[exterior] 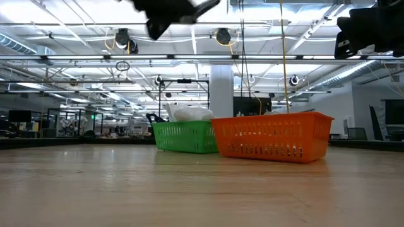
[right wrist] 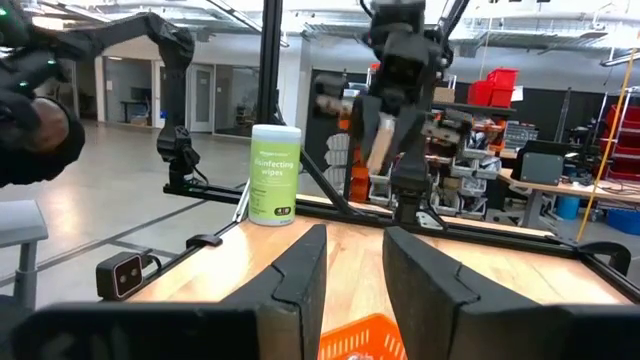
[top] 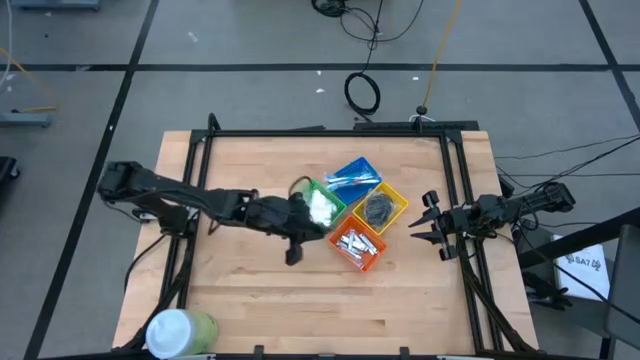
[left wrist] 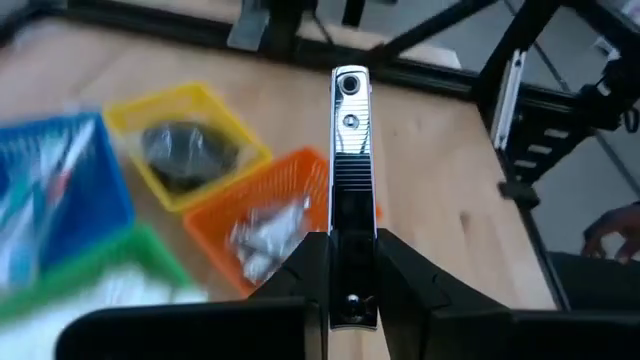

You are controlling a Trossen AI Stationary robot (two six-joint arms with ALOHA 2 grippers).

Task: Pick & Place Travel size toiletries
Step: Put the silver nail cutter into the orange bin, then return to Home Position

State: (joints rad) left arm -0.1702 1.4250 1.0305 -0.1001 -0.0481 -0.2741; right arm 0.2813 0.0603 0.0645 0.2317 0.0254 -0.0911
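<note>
1. Left hand (left wrist: 352,250) grips a silver metal piece (left wrist: 350,150), looks like a nail clipper, clamped by one end between the fingers, the rest sticking out ahead. In the high view the left hand (top: 300,235) is raised over the bench, beside the green bin (top: 318,205) and near the orange bin (top: 357,243).
2. Judgement: the carry is under way; this piece most likely belongs in the orange bin, which already holds silver pieces (left wrist: 265,238). The drop is not yet made.
3. Right hand (top: 432,225) waits at the bench's right edge, holding nothing, fingers set slightly apart.
4. Progress: no loose toiletries show on the bare bench (top: 250,290). Judged from that, sorting is nearly done, the held piece perhaps the last.
5. Counts:
   - Bins: four, clustered mid-bench – green, blue (top: 353,174), yellow (top: 383,207), orange.
   - White packets (top: 322,206) in green: a heap, number unclear.
   - Blue-and-white sticks in blue: several, not countable.
   - Dark wads (left wrist: 185,152) in yellow: one mass, can't separate.
   - Silver pieces in orange: several, plus one in hand.
   - One wipes cylinder (top: 182,331) at the near left corner.
</note>
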